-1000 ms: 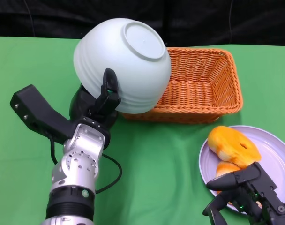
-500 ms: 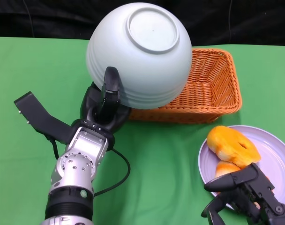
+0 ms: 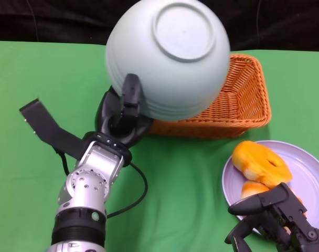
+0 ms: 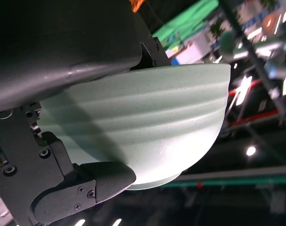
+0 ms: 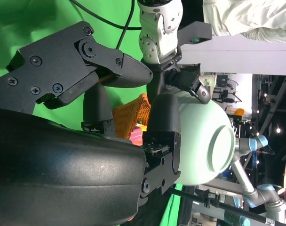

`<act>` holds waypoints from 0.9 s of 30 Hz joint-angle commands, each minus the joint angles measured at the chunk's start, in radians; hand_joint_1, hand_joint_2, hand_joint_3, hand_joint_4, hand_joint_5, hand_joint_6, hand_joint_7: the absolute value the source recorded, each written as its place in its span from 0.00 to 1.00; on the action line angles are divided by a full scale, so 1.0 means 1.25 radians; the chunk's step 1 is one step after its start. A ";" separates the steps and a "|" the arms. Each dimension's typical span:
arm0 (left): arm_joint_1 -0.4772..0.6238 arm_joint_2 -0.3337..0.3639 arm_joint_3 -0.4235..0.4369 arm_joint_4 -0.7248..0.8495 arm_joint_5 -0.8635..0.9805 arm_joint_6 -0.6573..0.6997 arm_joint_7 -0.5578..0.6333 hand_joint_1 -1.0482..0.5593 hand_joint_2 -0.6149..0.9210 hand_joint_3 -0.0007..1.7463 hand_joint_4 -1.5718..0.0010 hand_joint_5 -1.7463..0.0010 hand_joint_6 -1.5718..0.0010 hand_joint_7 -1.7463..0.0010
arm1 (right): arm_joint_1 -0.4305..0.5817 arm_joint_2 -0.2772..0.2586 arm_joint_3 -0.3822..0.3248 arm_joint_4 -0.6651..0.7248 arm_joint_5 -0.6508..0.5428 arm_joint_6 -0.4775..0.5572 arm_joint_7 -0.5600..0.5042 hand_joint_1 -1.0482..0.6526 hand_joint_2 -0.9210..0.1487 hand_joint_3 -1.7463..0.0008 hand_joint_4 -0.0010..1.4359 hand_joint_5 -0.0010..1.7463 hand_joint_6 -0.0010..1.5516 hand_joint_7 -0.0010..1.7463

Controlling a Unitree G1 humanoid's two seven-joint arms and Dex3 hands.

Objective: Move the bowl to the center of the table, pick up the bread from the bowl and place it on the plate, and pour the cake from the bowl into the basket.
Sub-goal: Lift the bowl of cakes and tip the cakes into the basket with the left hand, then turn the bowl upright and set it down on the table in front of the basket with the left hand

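The pale green bowl point(image 3: 168, 55) is turned almost upside down above the left part of the orange basket point(image 3: 238, 100), its base facing up toward the camera. My left hand point(image 3: 123, 113) grips its rim from below; a finger lies on the bowl's ribbed side point(image 4: 147, 122). What is inside the bowl and the basket's left half is hidden. The bread point(image 3: 261, 163) lies on the lilac plate point(image 3: 311, 163) at the lower right. My right hand point(image 3: 272, 218) hovers at the plate's near edge, fingers apart, holding nothing. The right wrist view shows the bowl point(image 5: 204, 143) held aloft.
Green cloth point(image 3: 185, 184) covers the table. A black cable point(image 3: 136, 191) loops beside my left forearm point(image 3: 86, 199). The basket stands at the back, just beyond the plate.
My left hand has lifted the bowl and carried it to the right, further over the basket, tipping it more. The right hand and the bread have stayed put.
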 commanded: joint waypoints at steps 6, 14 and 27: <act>0.078 0.046 -0.062 -0.123 0.124 -0.058 -0.067 0.52 0.58 0.97 0.29 0.00 0.42 0.00 | 0.002 -0.007 0.008 -0.016 -0.024 -0.009 0.004 0.48 0.26 0.46 0.26 0.95 0.12 0.86; 0.136 0.163 -0.184 -0.219 0.348 -0.224 -0.148 0.55 0.60 0.92 0.30 0.00 0.43 0.00 | -0.002 -0.001 0.006 -0.009 -0.024 -0.022 -0.003 0.49 0.27 0.45 0.24 0.96 0.11 0.87; 0.191 0.363 -0.301 -0.214 0.670 -0.682 -0.185 0.61 0.58 0.93 0.34 0.00 0.43 0.01 | 0.002 0.008 0.013 -0.020 -0.048 -0.018 -0.029 0.48 0.27 0.44 0.23 0.98 0.09 0.88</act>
